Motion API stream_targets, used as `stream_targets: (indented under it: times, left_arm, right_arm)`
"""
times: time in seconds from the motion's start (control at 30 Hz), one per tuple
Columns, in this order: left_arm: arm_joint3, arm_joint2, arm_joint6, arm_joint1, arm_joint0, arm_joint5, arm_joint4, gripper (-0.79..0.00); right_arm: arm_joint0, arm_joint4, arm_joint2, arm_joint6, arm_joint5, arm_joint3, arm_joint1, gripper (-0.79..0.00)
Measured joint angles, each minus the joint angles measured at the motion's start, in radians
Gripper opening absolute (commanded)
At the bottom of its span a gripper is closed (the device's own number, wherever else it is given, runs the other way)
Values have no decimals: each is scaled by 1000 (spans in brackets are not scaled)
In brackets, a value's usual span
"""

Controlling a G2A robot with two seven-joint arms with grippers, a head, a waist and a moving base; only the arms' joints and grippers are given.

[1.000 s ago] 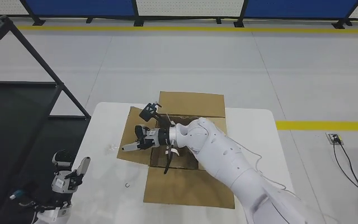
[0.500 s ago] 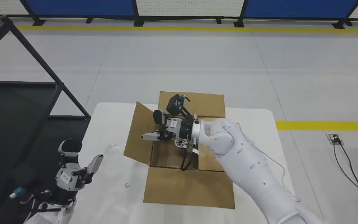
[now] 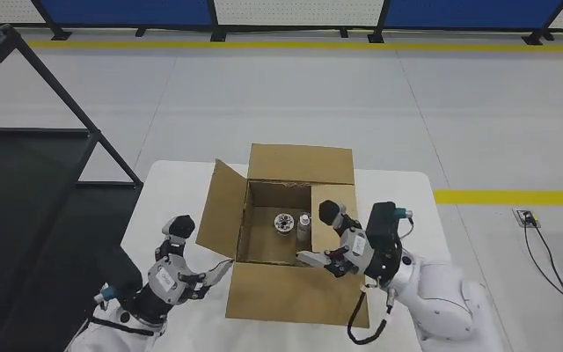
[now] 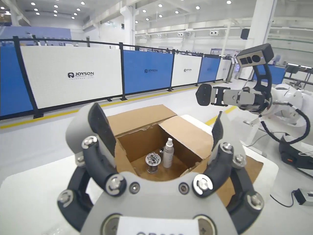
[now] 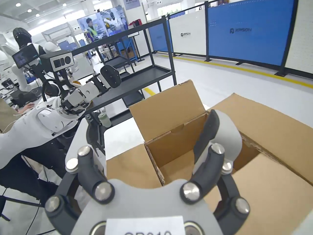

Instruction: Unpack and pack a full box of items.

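Where the box [image 4: 144,119] stands open, left wrist view shows a bottle [image 4: 168,153] upright.

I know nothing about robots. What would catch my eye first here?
An open cardboard box sits on the white table, flaps spread, with a white spray bottle and a round metal part standing side by side inside. Two robot arms flank its near side, the left tool and the right tool both open and empty.

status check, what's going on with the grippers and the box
Both empty: left gripper open beside box, right gripper open on the opposite side. Box open, spray bottle and metal part standing inside. Side flap stands up by left gripper.
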Motion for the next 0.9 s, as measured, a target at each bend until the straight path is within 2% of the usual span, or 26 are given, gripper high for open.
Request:
stream_targets:
  times: [0.23,0.3,0.77,0.9]
  left_arm:
    - [9,161,-82,-8,-72,31,80,0]
    - [18,194,-116,-10,-84,40,80,0]
    - [21,201,-123,-11,-85,44,75,0]
    - [45,216,-152,-15,-107,56,-25,0]
  right_arm:
    - [-187,-3,126,-123,-29,-64,17,0]
    - [-201,-1,134,-133,-31,-66,18,0]
    - [-198,-1,132,-131,-31,-66,18,0]
    - [-191,-6,127,-139,-34,-75,22,0]
